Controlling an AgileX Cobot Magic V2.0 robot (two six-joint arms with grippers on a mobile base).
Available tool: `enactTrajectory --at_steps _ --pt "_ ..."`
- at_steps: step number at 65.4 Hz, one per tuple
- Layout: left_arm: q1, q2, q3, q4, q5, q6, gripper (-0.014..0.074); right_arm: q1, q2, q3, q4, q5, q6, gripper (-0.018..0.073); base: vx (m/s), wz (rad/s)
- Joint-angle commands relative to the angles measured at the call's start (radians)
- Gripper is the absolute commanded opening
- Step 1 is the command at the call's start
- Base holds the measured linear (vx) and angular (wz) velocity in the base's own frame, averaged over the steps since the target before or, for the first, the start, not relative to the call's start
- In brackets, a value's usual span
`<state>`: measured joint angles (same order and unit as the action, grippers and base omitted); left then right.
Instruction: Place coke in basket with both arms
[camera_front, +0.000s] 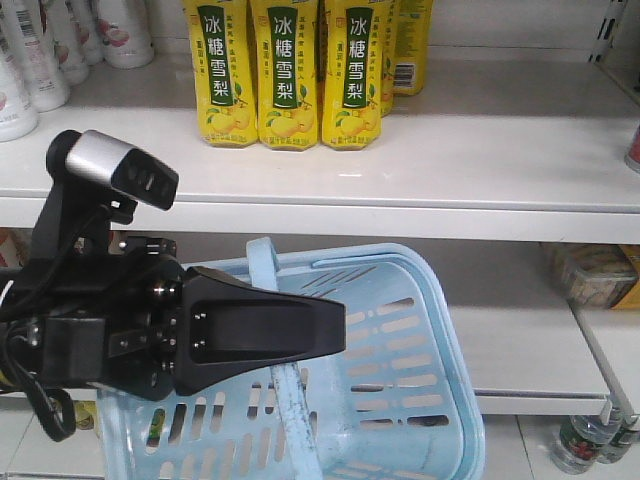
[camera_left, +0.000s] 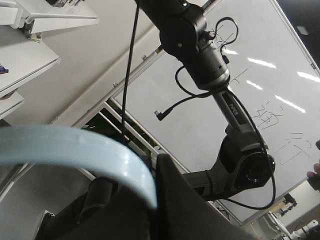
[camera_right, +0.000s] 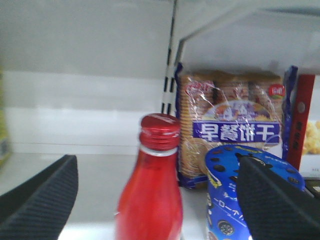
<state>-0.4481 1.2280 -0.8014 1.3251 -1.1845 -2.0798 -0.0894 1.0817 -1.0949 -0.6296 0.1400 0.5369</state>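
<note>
coke bottle (camera_right: 150, 190) stands between spread jaws of right claw (camera_right: 157, 175); left claw (camera_front: 318, 335) clamps basket handle (camera_front: 262, 264).

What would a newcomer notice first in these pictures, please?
First, the pale blue basket, tilted, its handle held in the jaws of the left gripper. On the shelf above stands a row of yellow bottles. In the right wrist view, a red bottle stands between the open jaws of the right gripper.
</note>
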Motion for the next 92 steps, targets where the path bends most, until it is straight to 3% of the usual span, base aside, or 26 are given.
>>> enactTrajectory --at_steps 1,16,25,32,45,55,64,74,92 --pt "-0.004 -0.023 -0.026 -0.089 -0.195 0.002 -0.0006 -0.022 0.036 -0.064 -0.006 -0.079 -0.003 0.0603 0.00 0.00" --pt "-0.004 -0.023 -0.026 -0.089 -0.195 0.002 -0.0006 -0.022 0.139 -0.143 -0.004 -0.084 -0.001 0.0577 0.00 0.00" --pt "-0.004 -0.023 -0.026 -0.089 -0.195 0.002 -0.0006 -0.022 0.173 -0.168 -0.002 -0.064 0.018 0.0489 0.00 0.00" --pt "-0.004 -0.023 -0.026 -0.089 -0.195 0.002 -0.0006 -0.022 0.176 -0.171 -0.003 -0.039 0.026 0.0344 0.00 0.00" --pt "-0.004 -0.023 -0.026 -0.089 -0.195 0.002 -0.0006 -0.018 0.147 -0.171 -0.005 -0.037 0.026 -0.0016 0.00 0.00" --pt "-0.004 -0.023 -0.026 -0.089 -0.195 0.002 -0.0006 -0.018 0.071 -0.171 -0.002 -0.007 0.026 -0.0009 0.00 0.00" --pt "-0.004 -0.023 -0.026 -0.089 -0.195 0.002 -0.0006 -0.009 -0.042 -0.171 0.040 0.112 0.022 -0.0006 0.00 0.00" --pt "-0.004 -0.023 -0.026 -0.089 -0.195 0.002 -0.0006 0.075 -0.173 -0.167 0.177 0.294 -0.104 -0.0003 0.00 0.00" --pt "-0.004 -0.023 -0.026 -0.089 -0.195 0.002 -0.0006 0.332 -0.251 -0.167 0.745 0.433 -0.620 -0.0002 0.00 0.00"
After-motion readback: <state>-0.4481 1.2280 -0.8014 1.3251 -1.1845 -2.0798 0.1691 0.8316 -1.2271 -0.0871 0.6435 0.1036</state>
